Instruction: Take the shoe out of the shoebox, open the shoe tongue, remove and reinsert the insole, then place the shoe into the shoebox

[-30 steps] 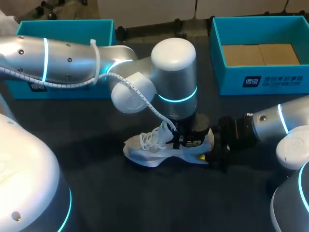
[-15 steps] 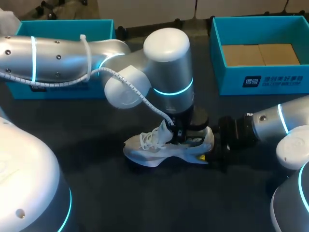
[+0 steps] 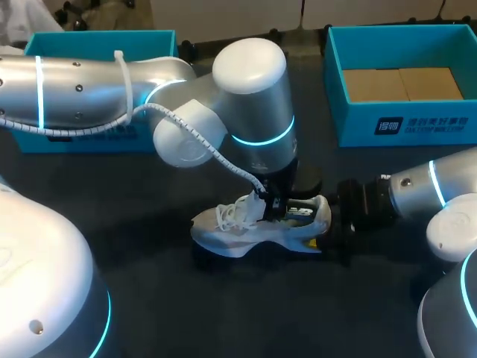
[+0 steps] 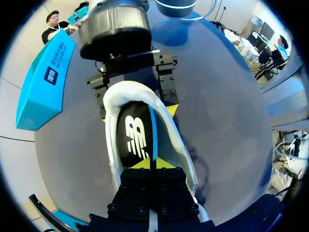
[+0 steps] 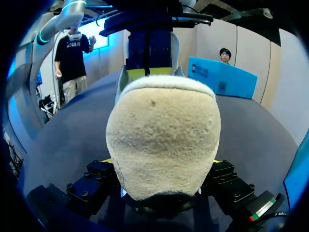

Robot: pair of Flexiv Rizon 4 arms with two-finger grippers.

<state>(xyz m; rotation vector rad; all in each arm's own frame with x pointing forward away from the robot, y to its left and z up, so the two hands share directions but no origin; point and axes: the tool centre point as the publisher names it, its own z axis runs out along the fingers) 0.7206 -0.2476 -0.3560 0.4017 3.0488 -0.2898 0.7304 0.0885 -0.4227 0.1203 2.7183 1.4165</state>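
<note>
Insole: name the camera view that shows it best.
Left wrist view: it looks straight into the shoe onto the black insole. In the head view the left arm hides most of it; the right wrist view shows only the heel.

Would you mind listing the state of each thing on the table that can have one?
shoe: upright on the table, outside both shoeboxes.
insole: inside the shoe.
left gripper: shut, tips down in the shoe's opening.
right gripper: shut on the shoe's heel.
right shoebox: open, no shoe inside.
left shoebox: open, inside mostly hidden by the left arm.
</note>
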